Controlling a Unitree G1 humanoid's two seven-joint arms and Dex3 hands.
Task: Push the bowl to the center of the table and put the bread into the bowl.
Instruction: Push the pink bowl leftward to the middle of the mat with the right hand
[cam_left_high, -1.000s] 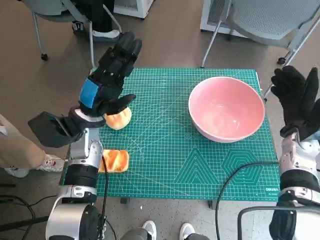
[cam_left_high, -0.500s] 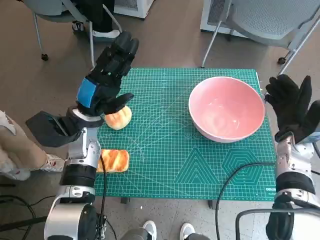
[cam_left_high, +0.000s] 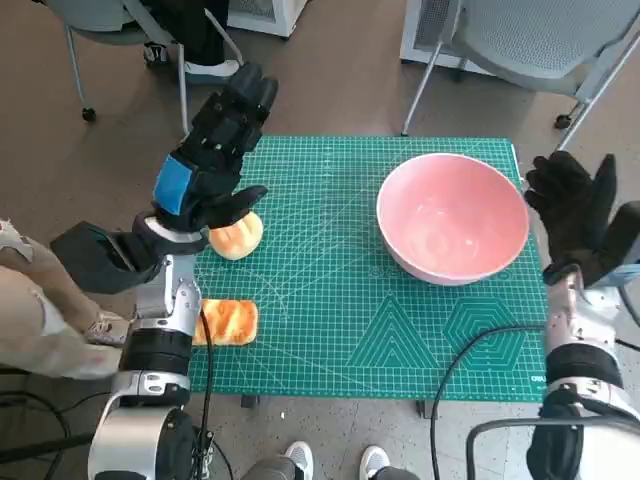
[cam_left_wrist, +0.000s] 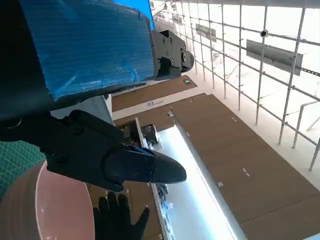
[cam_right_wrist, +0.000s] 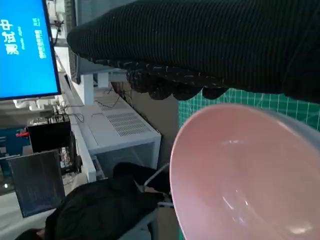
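Observation:
The pink bowl stands empty on the right half of the green mat; it also shows in the right wrist view and the left wrist view. My right hand is raised just right of the bowl's rim, fingers spread, holding nothing. A round bun lies at the mat's left side, partly under my left hand, which hovers above it with fingers extended and empty. A flat toasted bread piece lies at the mat's left edge beside my left forearm.
Chair legs stand behind the table. A person's leg and shoe are at the left, feet below the front edge. A black cable crosses the mat's front right corner. A seated person in dark clothes shows in the right wrist view.
My right hand has come down. My left hand has barely shifted. The person's leg at left has moved further into view.

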